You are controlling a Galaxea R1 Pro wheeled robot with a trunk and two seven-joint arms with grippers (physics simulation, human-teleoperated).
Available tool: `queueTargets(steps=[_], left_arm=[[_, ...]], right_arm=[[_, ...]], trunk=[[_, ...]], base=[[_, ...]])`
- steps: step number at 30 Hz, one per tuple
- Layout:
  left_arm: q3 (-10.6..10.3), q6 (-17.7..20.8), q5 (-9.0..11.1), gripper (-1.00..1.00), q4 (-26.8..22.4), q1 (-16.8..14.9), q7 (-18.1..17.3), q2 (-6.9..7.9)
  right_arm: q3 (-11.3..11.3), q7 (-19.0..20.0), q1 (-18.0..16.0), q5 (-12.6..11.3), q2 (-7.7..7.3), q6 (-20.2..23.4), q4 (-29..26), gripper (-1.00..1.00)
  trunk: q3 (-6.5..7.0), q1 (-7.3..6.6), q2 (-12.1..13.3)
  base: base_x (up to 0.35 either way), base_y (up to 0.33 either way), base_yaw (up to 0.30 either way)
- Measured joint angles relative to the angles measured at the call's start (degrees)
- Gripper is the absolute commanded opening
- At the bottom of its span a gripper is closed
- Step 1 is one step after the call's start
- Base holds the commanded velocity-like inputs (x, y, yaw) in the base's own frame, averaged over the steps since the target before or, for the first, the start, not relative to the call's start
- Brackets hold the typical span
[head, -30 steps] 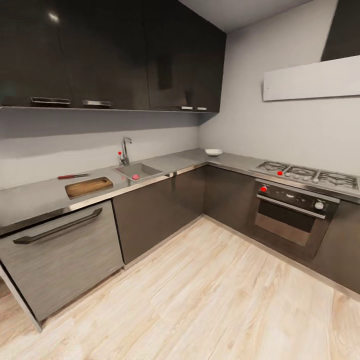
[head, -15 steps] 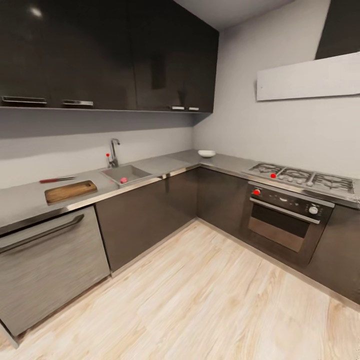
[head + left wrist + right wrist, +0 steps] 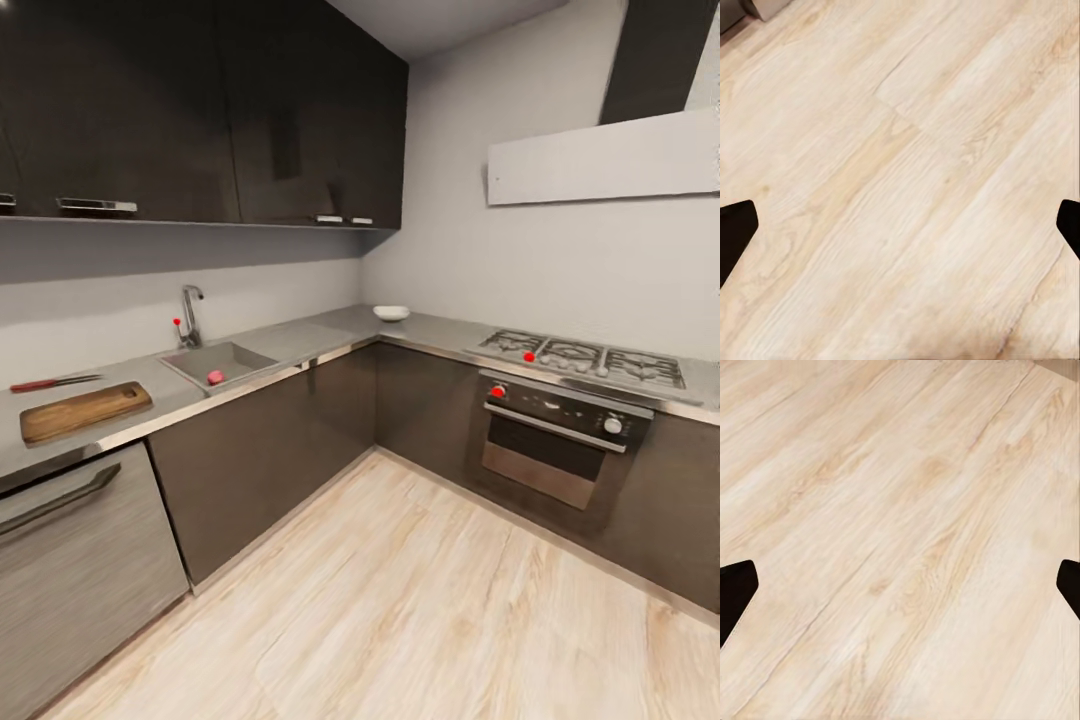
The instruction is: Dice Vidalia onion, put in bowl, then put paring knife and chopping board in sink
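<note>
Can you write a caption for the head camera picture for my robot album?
L-shaped kitchen: onion in the sink, chopping board and knife alongside, white bowl in the corner.

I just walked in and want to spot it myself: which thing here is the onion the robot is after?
Find the chrome tap on the left run of the countertop; the grey sink lies just below it. The Vidalia onion is the small pinkish-red ball lying inside that basin, unlike the flat brown chopping board and slim red-handled paring knife further left.

No readable text, labels, brands, numbers or signs on any surface
</note>
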Motion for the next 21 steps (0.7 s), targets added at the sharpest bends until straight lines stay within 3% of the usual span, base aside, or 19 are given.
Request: queueTargets(steps=[7,21], left_arm=[[0.0,0.0,0.0,1.0,0.07,0.0,0.0,0.0],[-0.01,0.06,-0.02,1.0,0.09,-0.01,0.0,0.0]], right_arm=[[0.0,-0.01,0.0,0.0,-0.01,0.0,0.0,1.0],[0.0,-0.02,-0.01,0.0,-0.02,-0.01,0.0,1.0]], trunk=[[0.29,0.0,0.0],[1.13,0.0,0.0]], base=[[0.259,0.162,-0.16],[0.25,0.011,-0.193]])
